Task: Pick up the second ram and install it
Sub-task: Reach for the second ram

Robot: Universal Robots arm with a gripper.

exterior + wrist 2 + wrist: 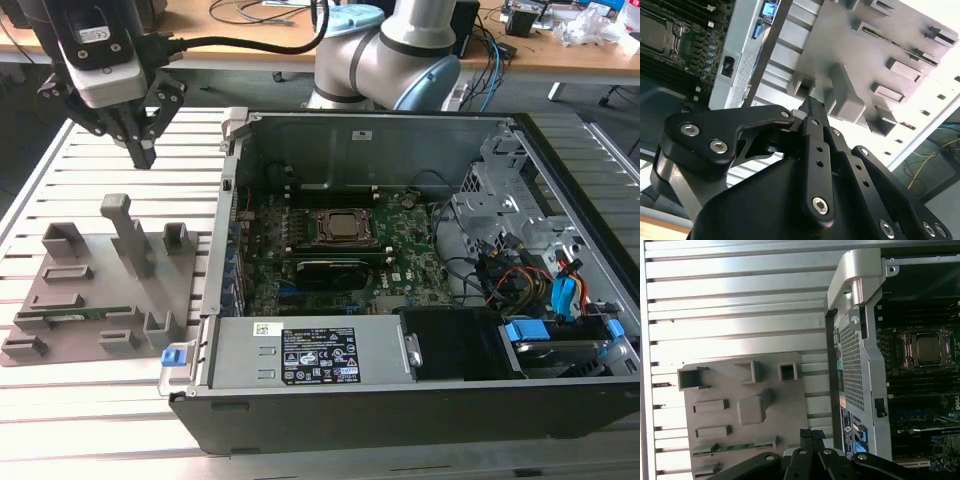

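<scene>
My gripper (142, 152) hovering over the slatted table, above the grey fixture plate (100, 290), fingers closed together, nothing held, second ram (75, 316) lying in a slot on that plate, well apart from my fingertips, open computer case (330, 130) at the exterior view's right

You can see a black sticker (320, 357) on the computer box (350, 420), well apart from the pincer (143, 155), with a small white sticker (267, 328) just beside it. You cannot read their words.
</scene>
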